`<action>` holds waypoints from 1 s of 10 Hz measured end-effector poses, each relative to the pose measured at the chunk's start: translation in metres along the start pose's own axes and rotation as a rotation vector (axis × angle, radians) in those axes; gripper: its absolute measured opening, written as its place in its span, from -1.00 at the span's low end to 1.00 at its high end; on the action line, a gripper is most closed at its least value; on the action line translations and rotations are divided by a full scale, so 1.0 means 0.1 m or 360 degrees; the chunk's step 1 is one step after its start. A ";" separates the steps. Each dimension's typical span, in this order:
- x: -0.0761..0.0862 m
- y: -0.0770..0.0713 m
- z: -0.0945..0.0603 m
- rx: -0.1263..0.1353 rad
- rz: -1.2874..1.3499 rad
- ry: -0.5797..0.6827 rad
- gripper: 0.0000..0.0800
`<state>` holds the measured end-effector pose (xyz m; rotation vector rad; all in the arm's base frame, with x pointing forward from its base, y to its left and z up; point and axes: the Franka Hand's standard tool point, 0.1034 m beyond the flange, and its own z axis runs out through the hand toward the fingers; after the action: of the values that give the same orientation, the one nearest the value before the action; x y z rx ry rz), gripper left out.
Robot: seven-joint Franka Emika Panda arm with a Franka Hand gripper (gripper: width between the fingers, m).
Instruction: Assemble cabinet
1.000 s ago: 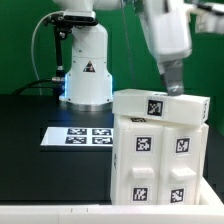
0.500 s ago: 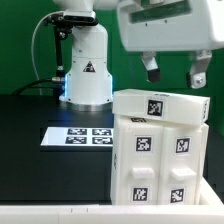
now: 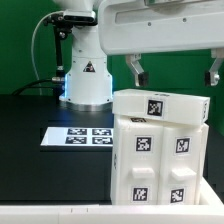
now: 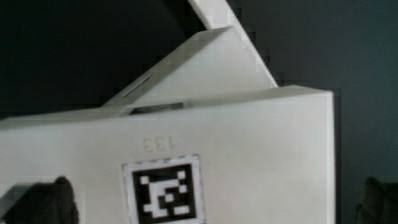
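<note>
Nearest us the cabinet [image 3: 160,150] stands on the black table [image 3: 30,115], at the exterior view's right. Above it our gripper [image 3: 174,72] hovers wide open, holding nothing. We judge an approach to its top block; next we must descend squarely. Beyond lies the marker board [image 3: 78,136].

My cabinet [image 3: 160,148] stands upright at the lower right of the exterior view, a large white box with black-and-white square tags on its top slab and on the front blocks.
</note>
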<state>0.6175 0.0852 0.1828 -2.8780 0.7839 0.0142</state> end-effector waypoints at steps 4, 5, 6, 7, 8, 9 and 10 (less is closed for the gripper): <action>0.03 0.02 -0.01 -0.0068 -0.0956 0.0005 0.99; 0.01 0.02 0.01 -0.0098 -0.1173 0.0001 0.99; 0.02 0.04 0.01 -0.0103 -0.1241 -0.0001 0.99; 0.03 0.06 0.00 -0.0110 -0.1401 -0.0006 0.99; 0.04 0.07 0.01 -0.0125 -0.1492 -0.0005 0.99; 0.10 0.07 0.01 -0.0201 -0.1838 0.0030 0.99; 0.10 0.06 0.04 -0.0248 -0.2045 0.0038 0.99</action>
<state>0.6232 0.0757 0.1777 -2.9338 -1.1557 -0.1117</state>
